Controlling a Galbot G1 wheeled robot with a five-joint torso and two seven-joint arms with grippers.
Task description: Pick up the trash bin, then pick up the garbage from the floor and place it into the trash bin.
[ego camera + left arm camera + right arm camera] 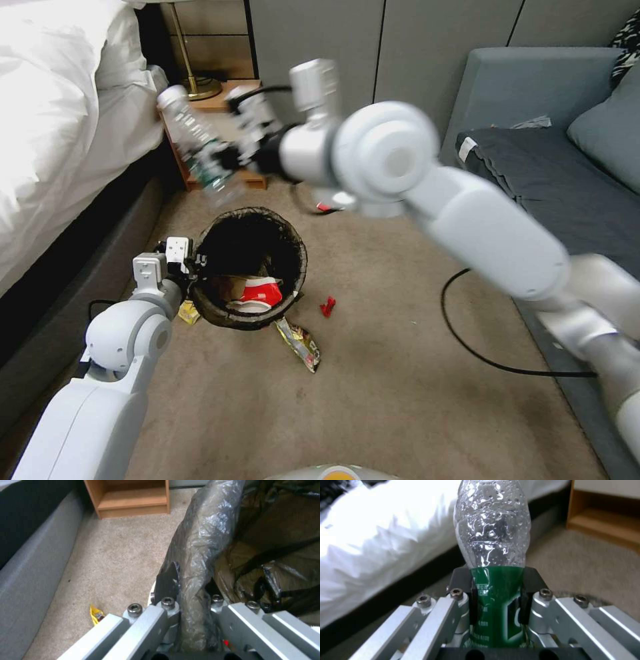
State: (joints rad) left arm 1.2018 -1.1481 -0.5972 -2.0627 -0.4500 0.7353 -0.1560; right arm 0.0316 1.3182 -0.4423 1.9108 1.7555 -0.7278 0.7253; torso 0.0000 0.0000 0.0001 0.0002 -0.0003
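Note:
The trash bin (pixel 280 230), lined with a dark bag, hangs just over the floor (pixel 400 373), and my left gripper (pixel 192 267) is shut on its near-left rim (pixel 196 562). Inside lie a red-and-white cup (pixel 260 292) and brown paper. My right gripper (pixel 223 160) is raised above and behind the bin, shut on a clear bottle (pixel 193 137) at its green label (pixel 495 597). On the floor by the bin lie a yellow wrapper (pixel 189 312), a longer snack wrapper (pixel 301 343) and a small red scrap (pixel 327 307).
A bed with white bedding (pixel 60 127) runs along the left. A wooden nightstand (pixel 223 100) stands behind the bin. A grey sofa (pixel 547 153) is on the right, with a black cable (pixel 467 333) looping over the carpet beside it.

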